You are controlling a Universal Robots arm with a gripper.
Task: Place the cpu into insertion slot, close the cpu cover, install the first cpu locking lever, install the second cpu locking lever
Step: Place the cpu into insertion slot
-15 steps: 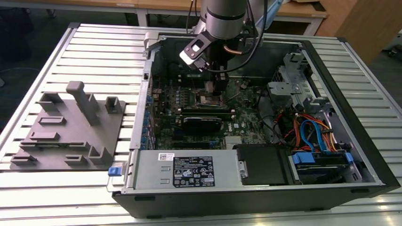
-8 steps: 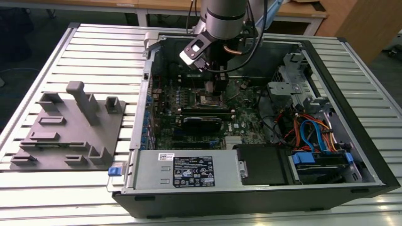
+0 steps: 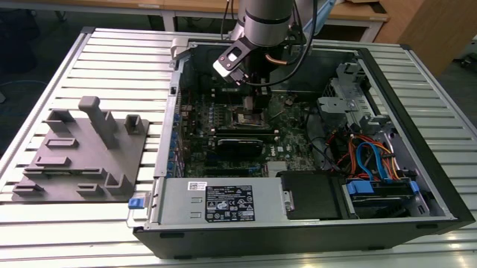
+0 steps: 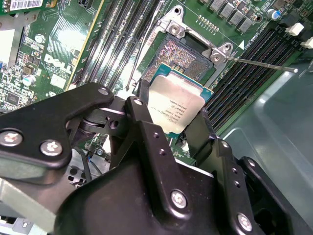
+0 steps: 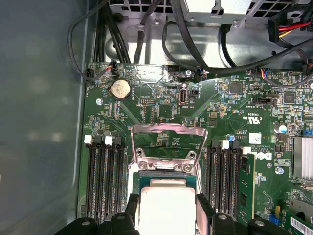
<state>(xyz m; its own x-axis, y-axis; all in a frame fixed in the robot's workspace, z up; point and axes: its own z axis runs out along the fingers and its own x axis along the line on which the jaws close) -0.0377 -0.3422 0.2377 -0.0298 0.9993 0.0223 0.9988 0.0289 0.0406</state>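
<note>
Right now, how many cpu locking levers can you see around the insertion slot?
2. One lever juts out across the long black slots; the other lever lies along the insertion slot's opposite edge. Both look unlatched.

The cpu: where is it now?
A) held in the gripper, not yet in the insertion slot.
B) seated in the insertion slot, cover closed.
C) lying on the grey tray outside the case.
A: in the second wrist view the gripper clamps the cpu by its edges, and the insertion slot beyond it lies bare.
</note>
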